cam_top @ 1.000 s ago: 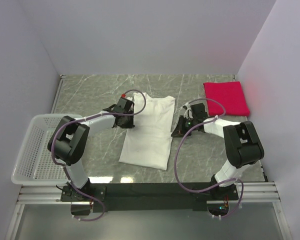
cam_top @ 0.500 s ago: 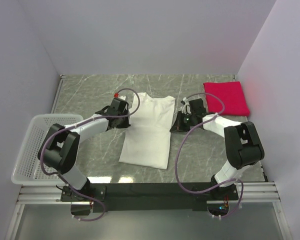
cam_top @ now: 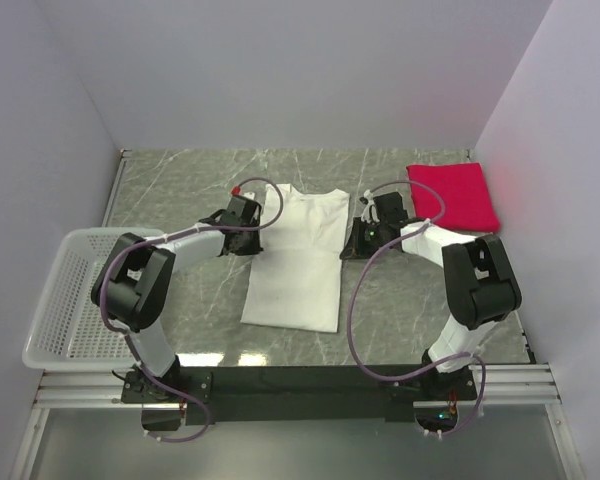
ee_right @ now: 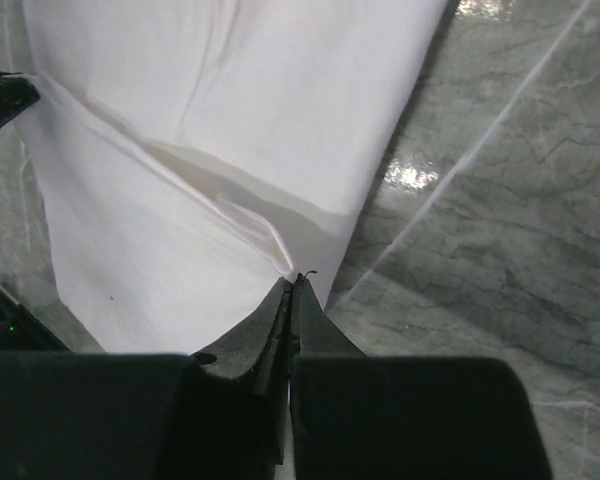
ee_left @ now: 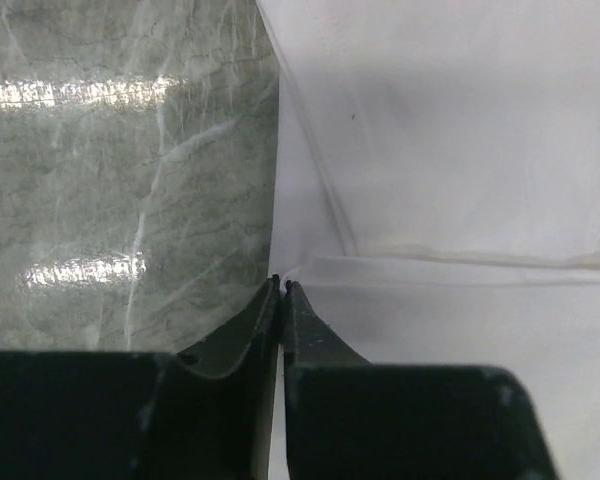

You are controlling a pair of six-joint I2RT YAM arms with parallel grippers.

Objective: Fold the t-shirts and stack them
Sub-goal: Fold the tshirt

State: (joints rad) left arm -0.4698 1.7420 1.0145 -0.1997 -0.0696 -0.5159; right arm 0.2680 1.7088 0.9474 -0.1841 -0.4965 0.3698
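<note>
The white t-shirt (cam_top: 295, 270) lies flat in the middle of the marble tabletop (cam_top: 180, 190), its collar toward the far edge, and its sides look already turned in to a long narrow strip. The plain red t-shirt (cam_top: 452, 195) sits folded square in the far right corner, well apart from it. A white mesh basket (cam_top: 60, 300) stands at the left edge.

The left gripper (ee_left: 281, 290) has its fingers pressed together with no gap, the tips pinching the shirt's left edge where a crease runs across the cloth. The right gripper (ee_right: 290, 285) is closed the same way on the right edge, at the end of a raised fold.

The shirt is thin, light and limp. It will likely sag between the two holds and slip from a shallow pinch. Matched holds on opposite edges, level with each other, suit it best. Lifting both together should keep the fold line straight.
</note>
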